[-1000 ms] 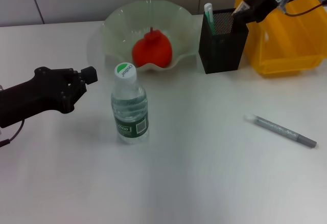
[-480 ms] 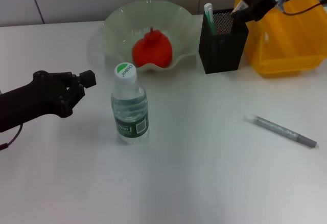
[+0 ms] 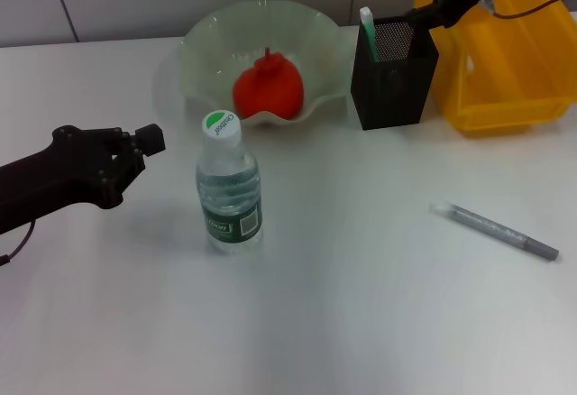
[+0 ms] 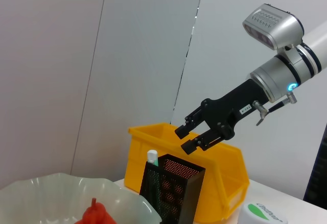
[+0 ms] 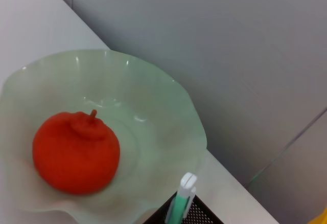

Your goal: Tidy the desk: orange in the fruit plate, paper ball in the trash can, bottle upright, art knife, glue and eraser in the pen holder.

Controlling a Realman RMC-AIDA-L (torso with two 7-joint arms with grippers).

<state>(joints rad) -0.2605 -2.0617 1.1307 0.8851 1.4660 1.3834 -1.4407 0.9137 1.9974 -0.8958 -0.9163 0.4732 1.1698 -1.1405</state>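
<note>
At the left edge of the table [image 3: 361,323] you find the left gripper [image 3: 149,139], low over the surface with its tip pointing at the bottle [image 3: 229,189]; its fingers are nearly closed. A strip of bare surface separates it from the bottle, which stands upright near the table's middle, white cap with green top uppermost.

Toward the far edge, behind the bottle, the fruit plate [image 3: 198,39] holds the orange [image 3: 268,87] in its centre. Just beside the plate's right rim stands the pen holder [image 3: 394,78], with a green-and-white item [image 3: 368,27] upright in its near-left corner. The eraser does not show in any view.

The right gripper [image 4: 196,134] is above the holder's far-right rim, fingers spread apart with nothing between them. The trash can [image 3: 514,61] sits against the holder's right side, at the far right corner.

Near the right edge, a grey pen [image 3: 497,230] lies flat and diagonal, well apart from everything else. The near half of the white table is open. A pale panelled wall [image 4: 127,55] runs behind the far edge.
</note>
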